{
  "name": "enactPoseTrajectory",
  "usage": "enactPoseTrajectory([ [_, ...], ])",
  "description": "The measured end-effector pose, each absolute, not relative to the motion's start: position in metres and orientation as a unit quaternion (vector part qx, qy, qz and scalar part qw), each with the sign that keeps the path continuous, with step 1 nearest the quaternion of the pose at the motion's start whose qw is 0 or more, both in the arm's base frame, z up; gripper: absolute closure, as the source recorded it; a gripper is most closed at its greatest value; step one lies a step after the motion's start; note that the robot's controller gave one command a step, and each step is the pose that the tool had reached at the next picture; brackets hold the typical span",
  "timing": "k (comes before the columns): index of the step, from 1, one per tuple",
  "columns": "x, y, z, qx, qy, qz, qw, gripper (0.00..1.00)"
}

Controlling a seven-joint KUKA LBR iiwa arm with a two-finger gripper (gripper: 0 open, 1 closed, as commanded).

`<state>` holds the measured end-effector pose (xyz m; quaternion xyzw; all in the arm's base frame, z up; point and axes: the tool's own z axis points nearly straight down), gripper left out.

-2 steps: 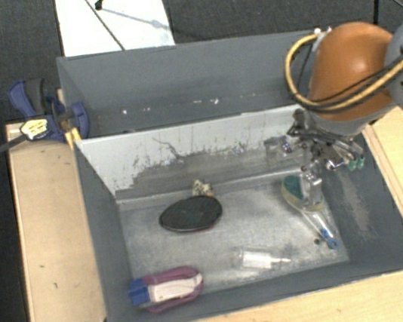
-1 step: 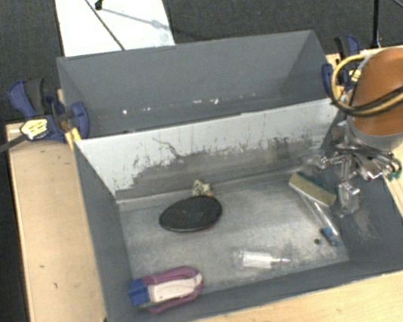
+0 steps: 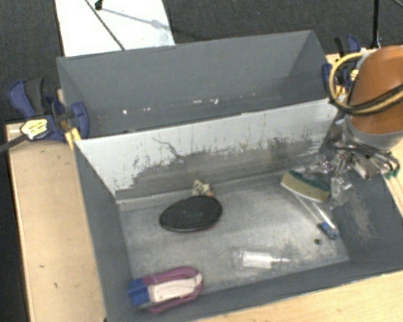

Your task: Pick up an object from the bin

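Observation:
My gripper (image 3: 339,174) is low at the bin's right side, against the sloping right wall. Right beside it on the left lies a flat cream and dark-green pad (image 3: 304,184), its near end touching or partly under the gripper. Just below the gripper a thin clear pen with a blue tip (image 3: 324,224) lies slanted on the floor. Whether anything is gripped I cannot make out.
A black oval disc (image 3: 190,215) lies mid-floor with a small tan lump (image 3: 202,188) behind it. A clear tube (image 3: 261,259) rests near the front. A purple, white and blue thing (image 3: 166,287) lies in the front left corner. An orange cover and cables sit above the gripper.

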<state>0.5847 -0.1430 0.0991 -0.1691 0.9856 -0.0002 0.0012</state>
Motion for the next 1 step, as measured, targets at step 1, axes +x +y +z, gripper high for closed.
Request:
enactPoseTrajectory([
  [1, 0.5744, -0.1423, 0.2389, -0.177, 0.984, -0.002, 0.006, 1.00],
])
